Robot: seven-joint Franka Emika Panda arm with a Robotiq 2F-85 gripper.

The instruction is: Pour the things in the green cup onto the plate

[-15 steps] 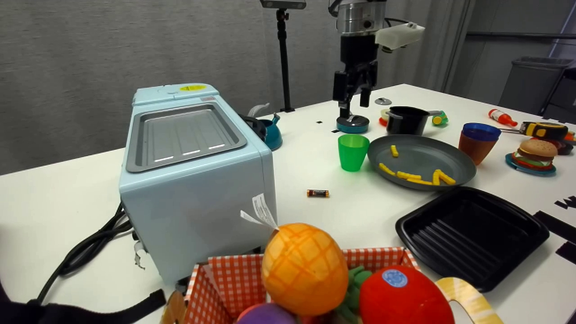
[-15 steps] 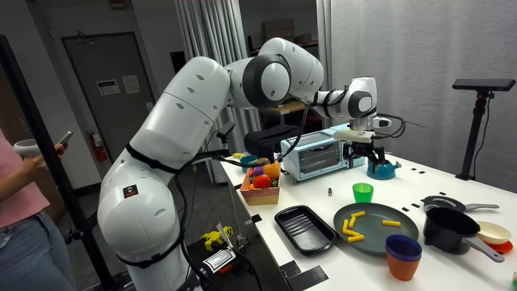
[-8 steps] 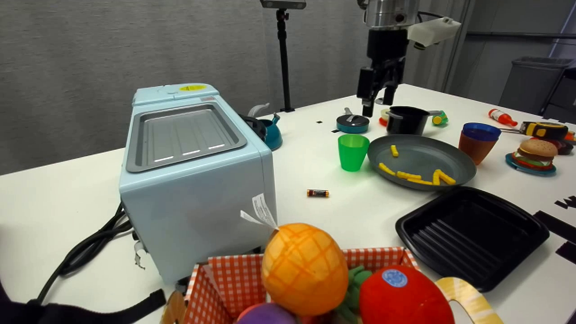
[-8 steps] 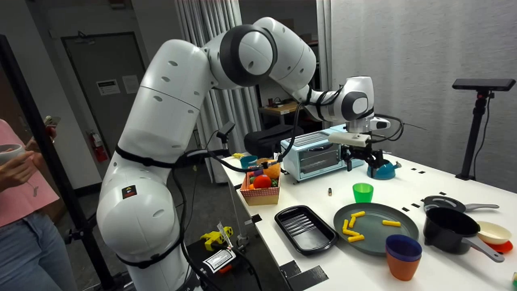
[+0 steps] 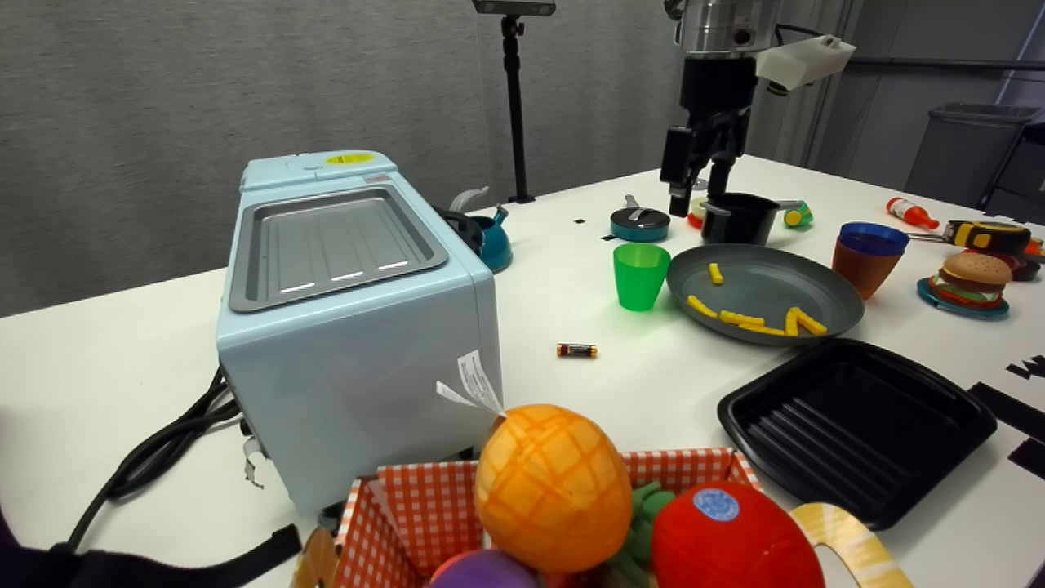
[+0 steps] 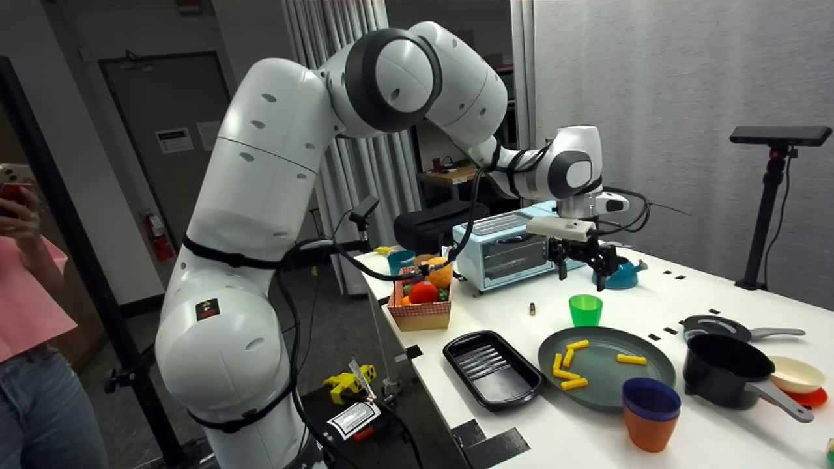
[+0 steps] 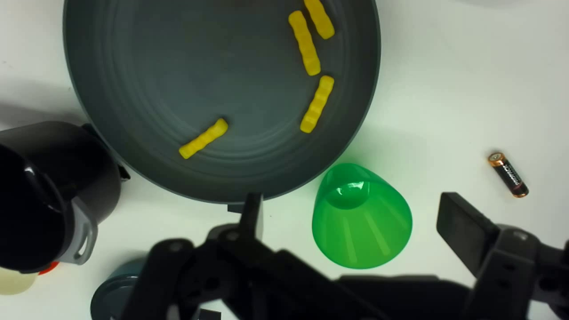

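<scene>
The green cup (image 5: 641, 278) stands upright on the white table, close beside the plate's rim, in both exterior views (image 6: 585, 311). In the wrist view the cup (image 7: 362, 222) shows its inside, with nothing in it. Several small yellow pieces (image 5: 743, 319) lie spread on the dark grey-green plate (image 5: 775, 284); some also show on the plate (image 7: 249, 66) in the wrist view (image 7: 304, 43). My gripper (image 6: 581, 281) is open and empty, pointing down above the table. In the wrist view the cup appears between its spread fingers (image 7: 355, 213), apart from both.
A battery (image 7: 508, 174) lies near the cup. A black pot (image 6: 726, 371), a small pan (image 6: 717, 327), stacked blue and orange cups (image 6: 650, 417) and a black tray (image 6: 495, 371) surround the plate. A light-blue oven (image 5: 359, 327) and a toy basket (image 6: 420, 319) stand nearby.
The gripper has moved to the right in an exterior view and the arm's elbow has drawn back and up. The gripper stays open. Cup, plate and yellow pieces have not moved.
</scene>
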